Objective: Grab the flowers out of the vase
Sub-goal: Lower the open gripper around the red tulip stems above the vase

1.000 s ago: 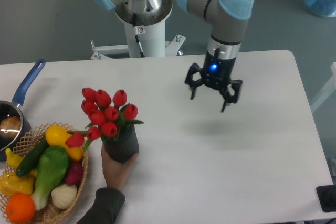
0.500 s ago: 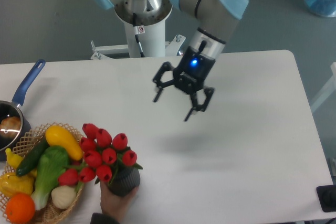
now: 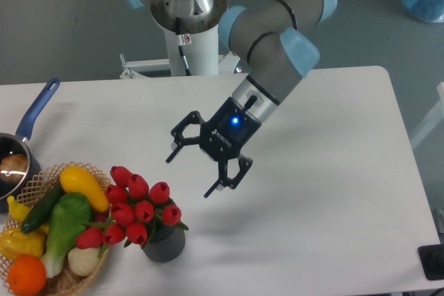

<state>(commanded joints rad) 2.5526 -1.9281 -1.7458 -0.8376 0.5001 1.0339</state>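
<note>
The gripper (image 3: 201, 168) had swung left and higher since half a second before, jaws spread wide, holding nothing; it hung above and right of the tulips (image 3: 136, 202); these stood in the ribbed dark vase (image 3: 164, 243) near the table's (image 3: 333, 192) front-left edge, beside the vegetable basket (image 3: 62, 279); the steadying hand had gone.
</note>
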